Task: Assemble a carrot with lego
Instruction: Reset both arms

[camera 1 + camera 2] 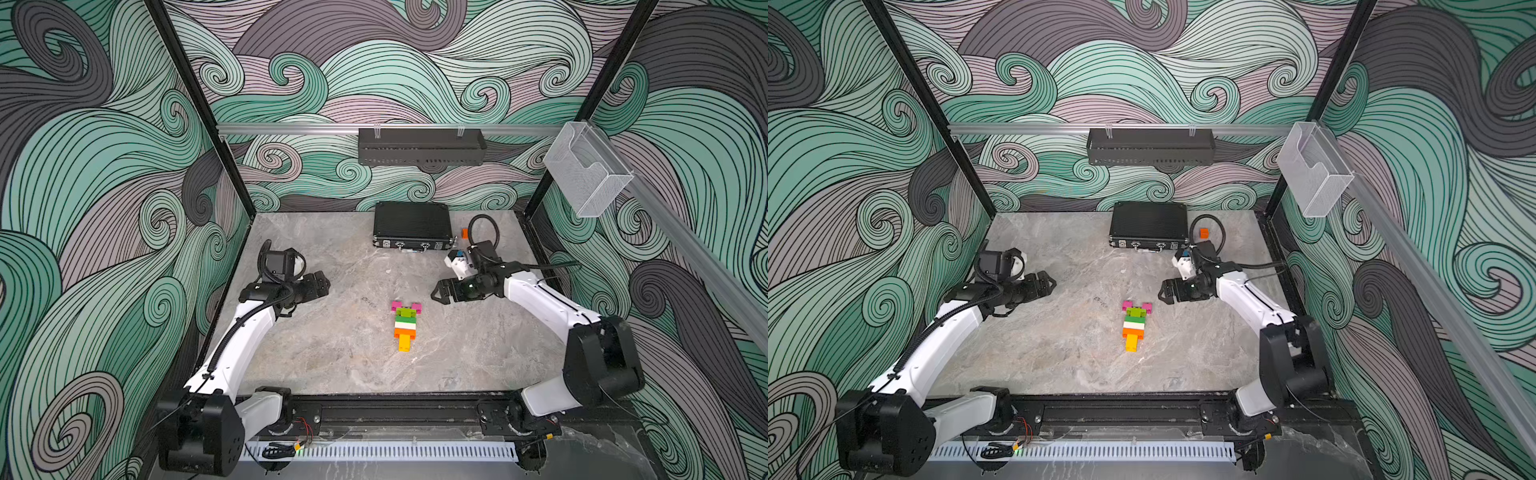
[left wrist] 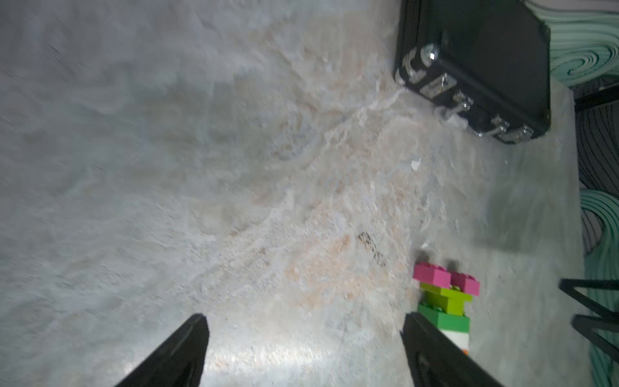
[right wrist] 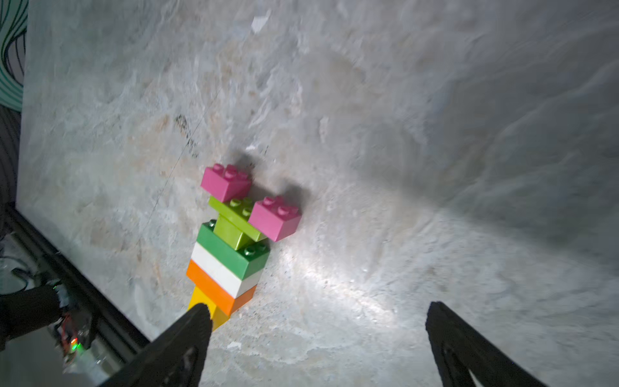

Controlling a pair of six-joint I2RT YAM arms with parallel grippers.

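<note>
Lying flat mid-table, the carrot (image 1: pixel 405 327) reads as finished: yellow tip nearest the robot, then orange, white, dark green, lime, and a pink pair splayed at the far end. One loose orange cube is left over.

Either side, the left gripper (image 1: pixel 325 286) and right gripper (image 1: pixel 437 294) hover well apart from it, jaws spread and empty, likely standing clear because the build needs no more holding.

Table (image 1: pixel 324 357): grey marbled slab. Black case (image 1: pixel 411 224) and small orange cube (image 1: pixel 464 233) sit by the back wall. Walls: teal-and-mauve swirl print.
</note>
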